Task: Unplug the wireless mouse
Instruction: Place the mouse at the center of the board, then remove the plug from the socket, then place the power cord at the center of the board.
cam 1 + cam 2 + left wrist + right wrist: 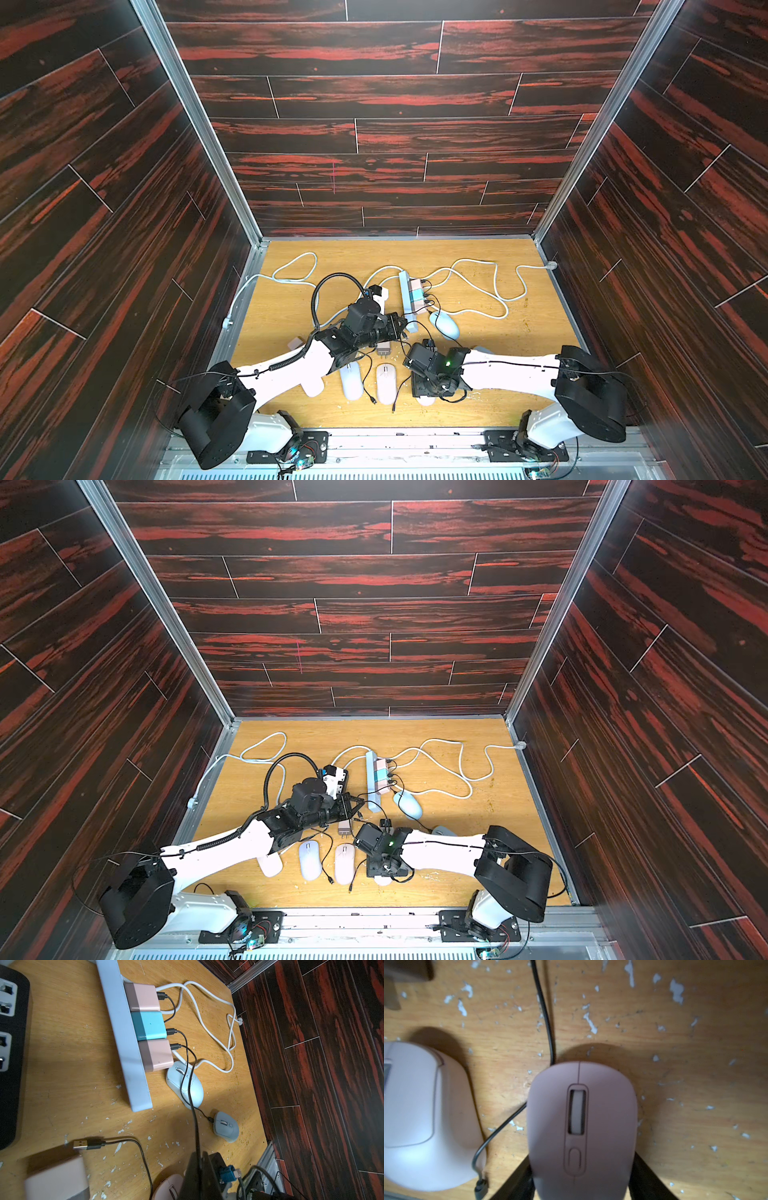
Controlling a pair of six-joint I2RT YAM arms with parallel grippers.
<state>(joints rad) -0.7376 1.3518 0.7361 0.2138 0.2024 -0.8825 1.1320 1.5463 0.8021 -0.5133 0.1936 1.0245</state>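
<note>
**Pink mouse straddled, cable already out**

At the right gripper (581, 1159), the black fingers (515, 1182) flank the pink wireless mouse (581, 1109), one on each side. The mouse body hides the contact lines, so I can't tell whether it is clamped or loose. The black charging cable (545, 1012) runs under the mouse and its plug lies loose. The mouse lies flat on the worktop (685, 1084).

The left gripper (398, 326) is clenched on a black cable. It sits beside the near end of the power strip (409, 320), well apart from the mouse's plug.

Risks, my reading:
- A loose hold would let the mouse slide.
- The white mouse (425, 1115) is just beside, with a loose cable end (480, 1188) near one finger. Either could get dragged.
</note>
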